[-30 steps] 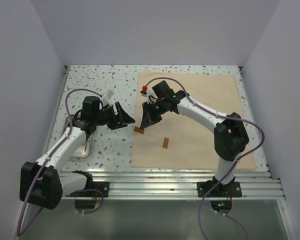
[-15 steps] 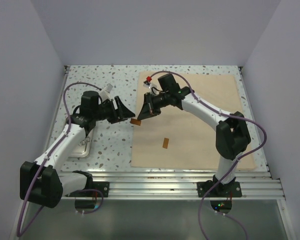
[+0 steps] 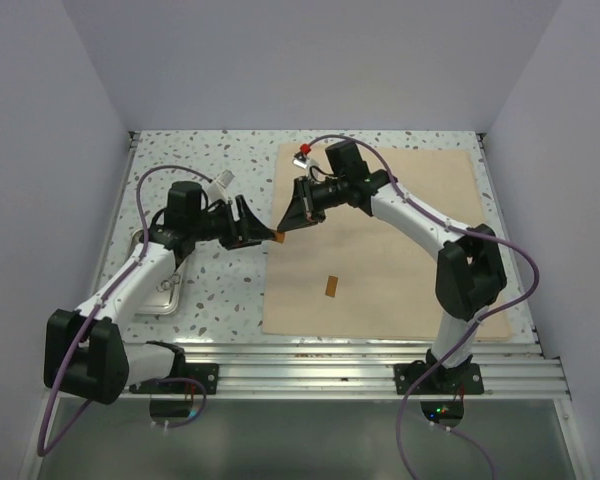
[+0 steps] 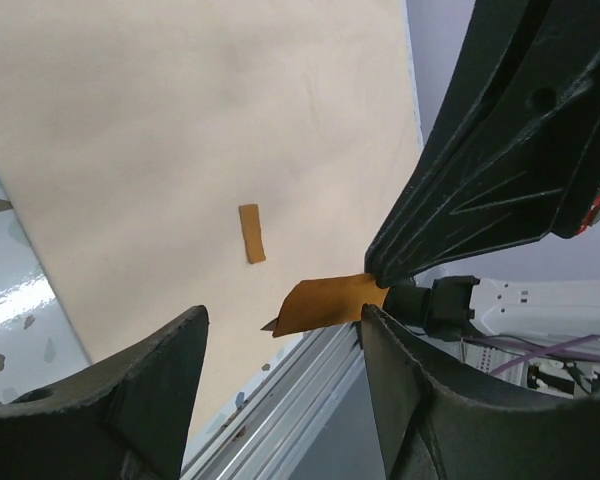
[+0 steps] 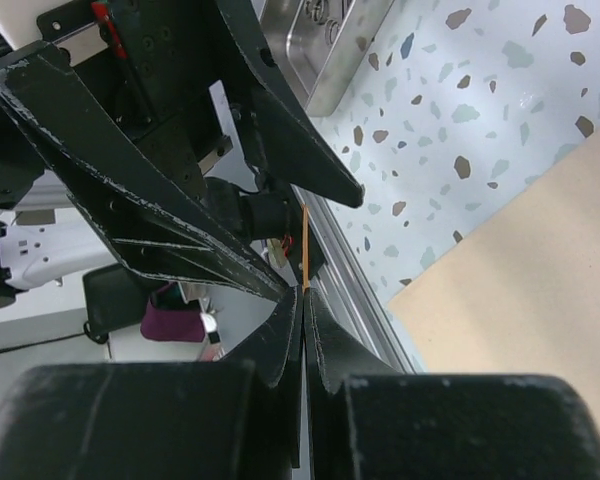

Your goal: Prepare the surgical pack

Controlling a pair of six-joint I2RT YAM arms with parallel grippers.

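The tan cloth (image 3: 380,240) lies flat on the right half of the table. My right gripper (image 3: 285,226) is shut on one brown strip (image 3: 277,236) and holds it in the air over the cloth's left edge. In the right wrist view the strip (image 5: 305,250) shows edge-on, sticking out of the shut gripper (image 5: 302,292). My left gripper (image 3: 264,232) is open, its fingertips on either side of the strip's free end (image 4: 325,302), not touching it. The second brown strip (image 3: 331,286) lies on the cloth (image 4: 230,120). Metal instruments lie in the steel tray; no gauze is in view.
The steel tray (image 3: 165,292) sits at the table's left side, partly under my left arm; it also shows in the right wrist view (image 5: 320,50). The speckled tabletop (image 3: 200,160) lies left of the cloth. A metal rail (image 3: 330,352) runs along the near edge.
My right gripper has lifted the brown strip up. My left gripper has hardly moved; its open fingers flank the strip.
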